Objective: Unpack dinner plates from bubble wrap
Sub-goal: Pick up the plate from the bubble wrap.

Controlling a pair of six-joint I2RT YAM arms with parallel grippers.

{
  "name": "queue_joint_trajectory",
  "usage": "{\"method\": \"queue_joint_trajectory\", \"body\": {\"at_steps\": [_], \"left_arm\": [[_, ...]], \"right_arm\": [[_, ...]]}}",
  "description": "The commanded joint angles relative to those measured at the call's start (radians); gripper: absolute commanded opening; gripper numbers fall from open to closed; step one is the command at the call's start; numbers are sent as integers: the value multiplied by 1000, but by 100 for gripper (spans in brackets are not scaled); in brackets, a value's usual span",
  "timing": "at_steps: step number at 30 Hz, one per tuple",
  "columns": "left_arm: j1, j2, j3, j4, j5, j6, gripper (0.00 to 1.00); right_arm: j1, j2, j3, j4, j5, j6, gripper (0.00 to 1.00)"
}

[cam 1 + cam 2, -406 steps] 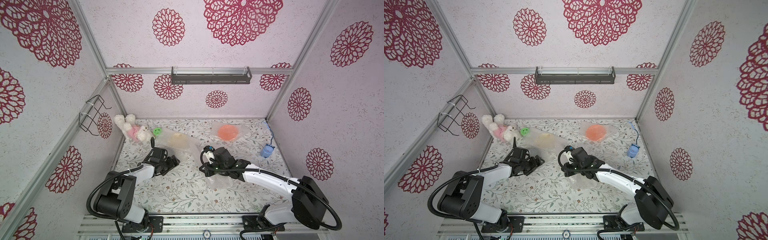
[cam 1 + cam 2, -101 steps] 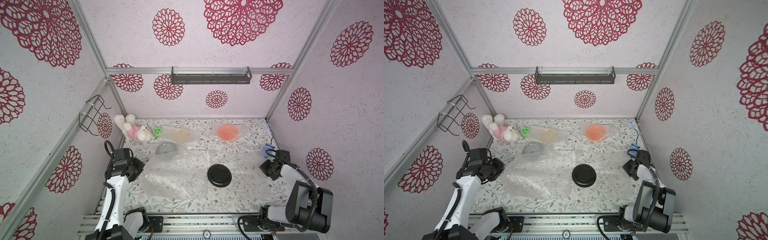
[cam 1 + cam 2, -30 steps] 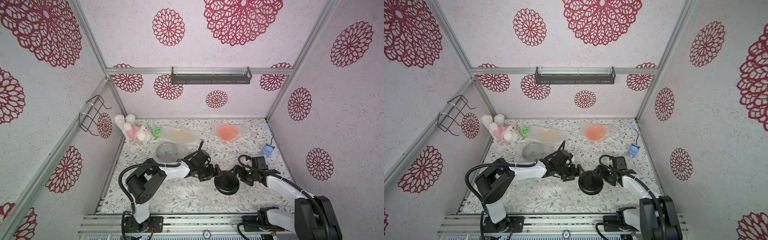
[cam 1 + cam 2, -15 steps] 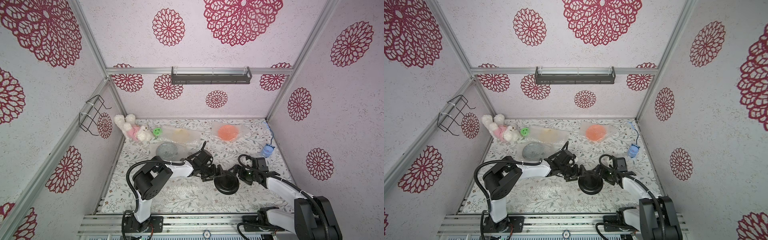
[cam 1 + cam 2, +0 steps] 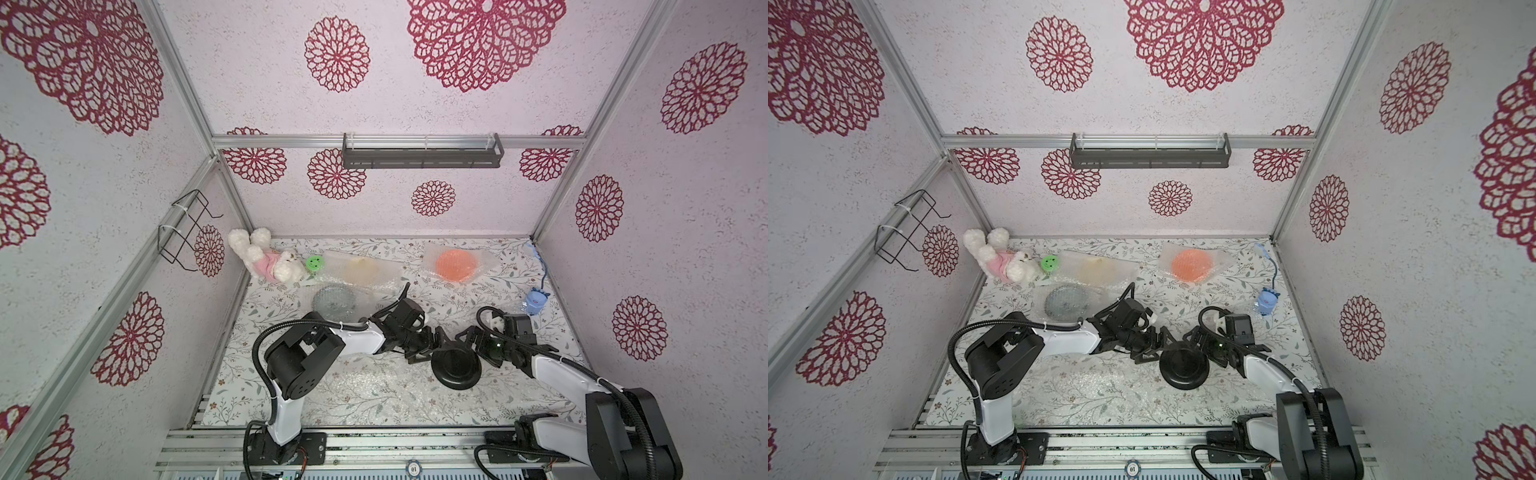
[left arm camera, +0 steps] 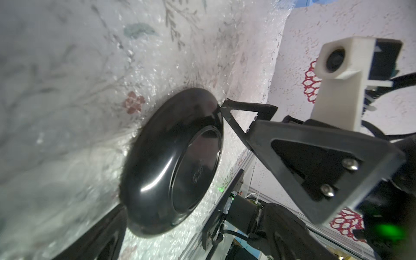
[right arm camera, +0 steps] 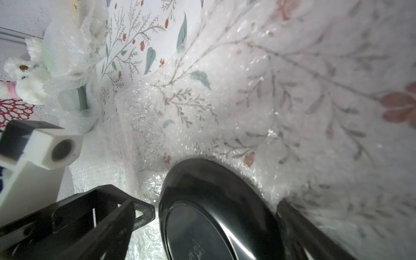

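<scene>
The black plate (image 5: 456, 369) is laid upside down on an opened bubble wrap (image 5: 365, 386) sheet on the tabletop (image 5: 449, 299). It is flanked by the left jaws and right jaws, both spread wide, with nothing held. If the glossy rim is nipped shallowly, the plate may be flicked away, or wrap pinched along with it.

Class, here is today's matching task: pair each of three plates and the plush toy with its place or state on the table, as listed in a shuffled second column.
Column A: 1 black plate; 2 orange plate; 3 cream plate; 4 plush toy.
Column B: a far left corner; b unwrapped, on flattened bubble wrap; c wrapped, beside green disc; d wrapped, apart from other plates.
Pairs: 1-b; 2-d; 3-c; 4-a.
</scene>
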Motion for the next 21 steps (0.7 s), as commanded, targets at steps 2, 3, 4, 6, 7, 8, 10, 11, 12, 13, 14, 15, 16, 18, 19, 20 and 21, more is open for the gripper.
{"method": "queue_joint_trajectory", "body": {"at_steps": [2,3,4,6,7,8,10,11,12,13,14,15,16,18,19,20,21], "left_arm": [[23,-94,-9,-58,-26,26,97],[20,-109,-24,-53,-26,23,97],[13,-125,-37,-55,-27,20,97],[-6,-147,-59,-78,-42,21,97],[-17,-151,-72,-77,-44,15,97],[-26,-153,-84,-73,-44,3,97],[-42,-149,-103,-37,-44,-22,97],[-50,-140,-102,-34,-47,-27,97],[-54,-129,-95,-36,-48,-30,97],[-58,-114,-86,-29,-49,-33,97],[-65,-99,-77,-20,-49,-40,97],[-70,-88,-69,-13,-53,-46,97],[-76,-77,-63,1,-52,-54,97],[-82,-54,-49,10,-53,-63,97],[-86,-45,-42,0,-63,-65,97],[-86,-38,-42,-5,-75,-71,97],[-87,-35,-46,2,-82,-76,97]], "right_arm": [[-9,-41,18,-196,142,1,99],[-10,-62,28,-220,160,-5,99],[-12,-84,38,-246,170,-13,99],[-14,-121,50,-287,185,-24,99],[-14,-133,48,-298,183,-26,99],[-14,-142,44,-306,177,-20,99],[-14,-151,26,-296,151,2,99],[-14,-153,13,-277,126,10,99],[-14,-151,3,-263,108,21,99],[-13,-148,-4,-251,95,27,99],[-14,-143,-9,-242,84,33,99],[-13,-142,-12,-238,77,35,99],[-12,-143,-13,-235,71,36,99],[-13,-146,-17,-234,74,37,99],[-13,-147,-20,-232,75,39,99],[-14,-145,-22,-227,72,39,99],[-14,-142,-25,-224,69,38,99]]}}
